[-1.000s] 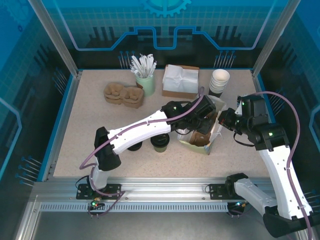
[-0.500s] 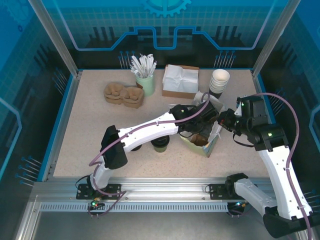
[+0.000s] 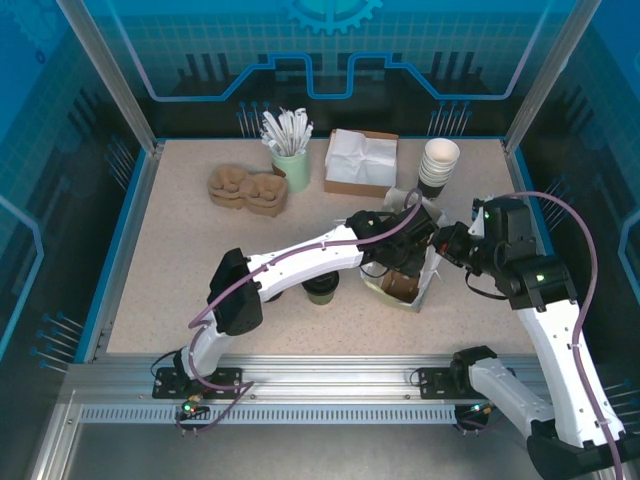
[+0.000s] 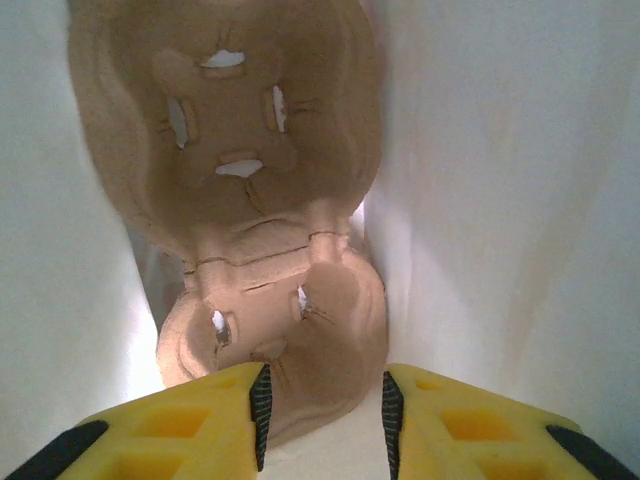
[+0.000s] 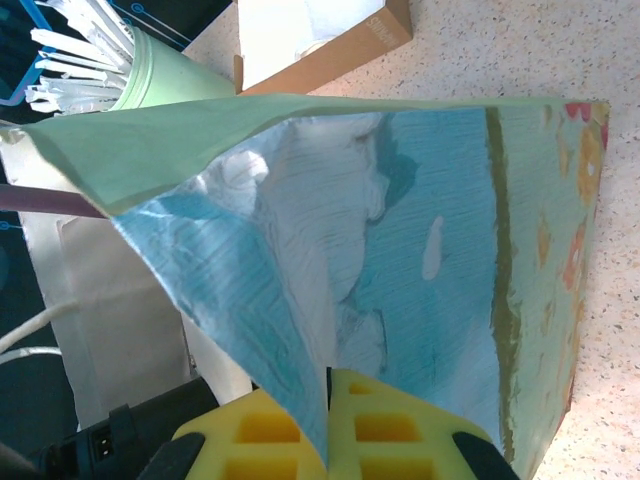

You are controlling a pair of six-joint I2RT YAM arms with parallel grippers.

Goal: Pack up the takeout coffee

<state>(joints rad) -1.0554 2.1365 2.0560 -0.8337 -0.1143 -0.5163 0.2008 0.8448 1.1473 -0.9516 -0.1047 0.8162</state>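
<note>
Fingers of the left gripper are held apart inside the paper bag, which is clamped by the right gripper. The takeout coffee is seen just left of the bag.

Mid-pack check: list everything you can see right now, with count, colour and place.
coffee cup: one, olive sides and black lid, on the table beside the left arm, outside the bag
paper bag: one, green outside and white inside, right of centre
cup carrier: one, brown, inside the bag
spare carriers: one stack, brown, back left
stick holder: one, pale green with white wrapped sticks, back centre
napkin box: one, brown with white napkins, back centre
empty cups: one stack, white, back right
left pincer: inside the bag, fingers apart at the carrier's near edge, grip unclear
right pincer: shut on the bag's edge
</note>
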